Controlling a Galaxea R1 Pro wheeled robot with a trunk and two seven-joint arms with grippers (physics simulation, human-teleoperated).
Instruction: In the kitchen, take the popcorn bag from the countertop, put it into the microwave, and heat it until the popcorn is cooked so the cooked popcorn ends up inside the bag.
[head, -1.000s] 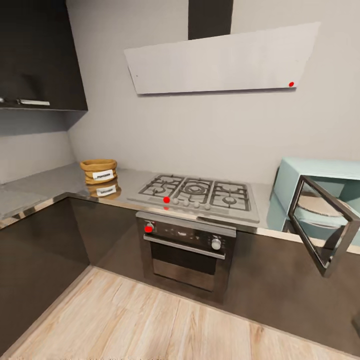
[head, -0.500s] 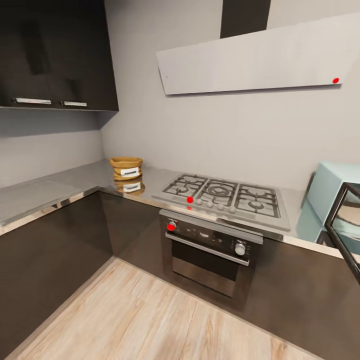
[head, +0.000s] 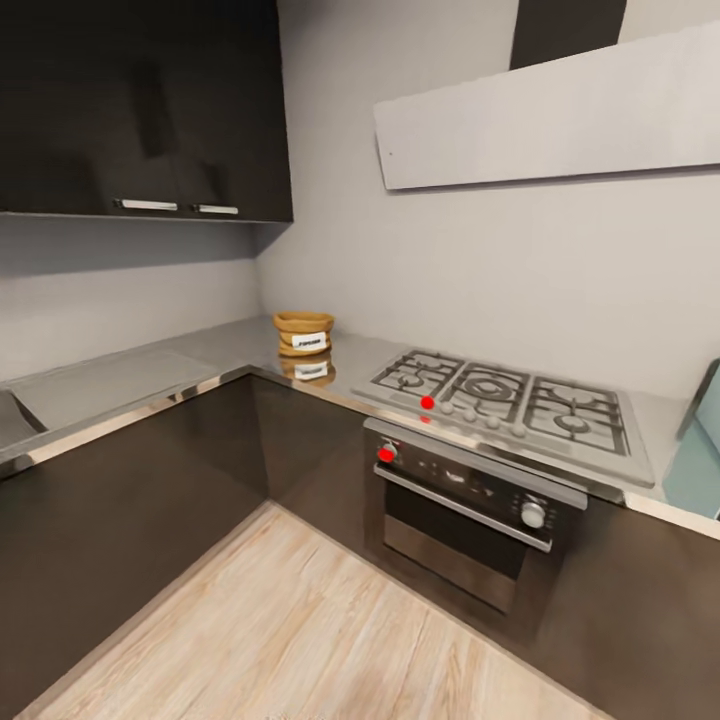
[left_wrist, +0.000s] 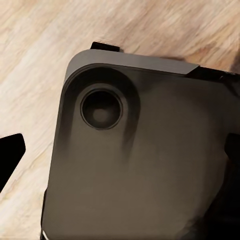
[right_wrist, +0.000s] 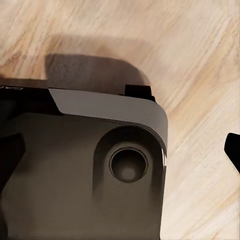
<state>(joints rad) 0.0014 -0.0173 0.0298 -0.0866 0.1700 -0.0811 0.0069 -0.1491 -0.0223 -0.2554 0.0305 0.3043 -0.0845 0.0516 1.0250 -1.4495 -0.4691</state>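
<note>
At the inner corner of the L-shaped surface (head: 150, 375), close to the back wall and just beside the gas hob (head: 505, 400), the popcorn bag (head: 304, 332) is sitting upright with its white label facing out and its reflection lying on the glossy top. The step in hand looks like the approach to that bag, so the robot is best bringing its base square to the corner, stopping with the bag within easy reach, and only then raising an arm, keeping clear of the hob grates and the oven (head: 470, 510) below them. Both wrist cameras are looking down past the robot's dark base (left_wrist: 140, 165) at the wooden floor (right_wrist: 190, 45); dark fingertips (left_wrist: 10, 155) are showing at the frame edges, well apart, so each end effector is probably standing wide open and holding nothing, though so little of them is showing that this is uncertain. The microwave (head: 705, 420) is being cut off at the right edge, leaving a pale-blue sliver, and the label's lettering is too small to read.
</note>
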